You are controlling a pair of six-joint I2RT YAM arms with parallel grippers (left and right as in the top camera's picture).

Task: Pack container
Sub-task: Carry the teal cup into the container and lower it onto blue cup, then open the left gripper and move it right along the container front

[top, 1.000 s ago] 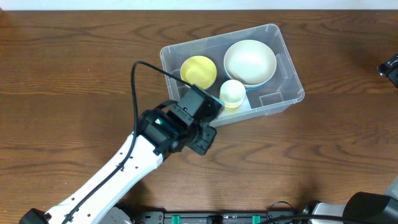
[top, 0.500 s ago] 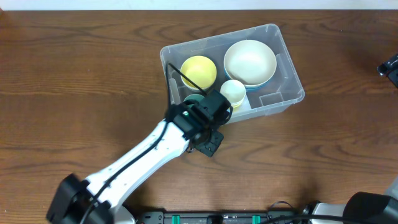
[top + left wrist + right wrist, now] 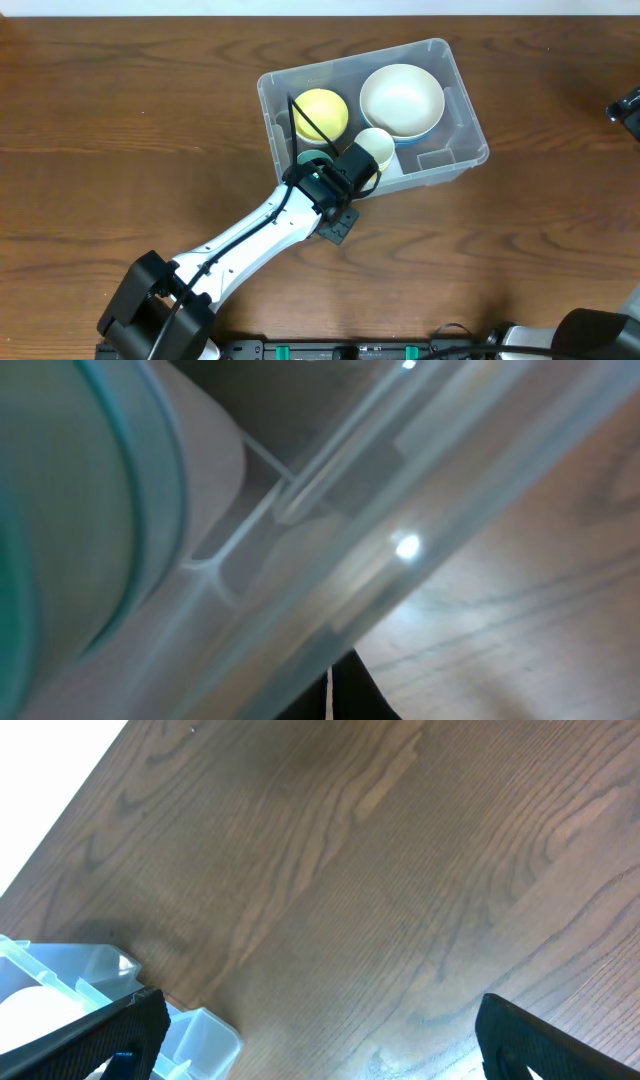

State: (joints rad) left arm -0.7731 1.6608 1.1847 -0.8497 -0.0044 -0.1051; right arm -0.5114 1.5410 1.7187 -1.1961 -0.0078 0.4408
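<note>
Reaching in from the near left of the table (image 3: 120, 120), I hold my left gripper (image 3: 328, 695) over the near long wall of the container (image 3: 455, 120). Its fingers are pressed together with only a thin seam between them, and nothing is pinched there. The wrist camera is so close to the clear wall that I cannot tell whether the tips are just inside or just outside it.

The container sits a little right of the table's middle, turned at an angle. It already holds a yellow bowl (image 3: 320, 112) at its left end and a big white bowl (image 3: 402, 96) filling the far right. A small pale cup (image 3: 375, 146) stands between them, against the near wall. A teal-rimmed cup (image 3: 312, 158) is tucked into the near-left corner, right under my wrist, and its rim fills the left side of my wrist view. I judge the pieces are crowded together this way so that everything fits below the rim.

Since my closed tips carry nothing, I read this as a moment for nudging or for pulling clear, not for gripping. The risk, I think, is catching the thin wall and dragging the whole container along.

My right gripper (image 3: 320, 1035) is spread wide over bare wood, well clear of the container's right end. I take it to be parked out of the way.
</note>
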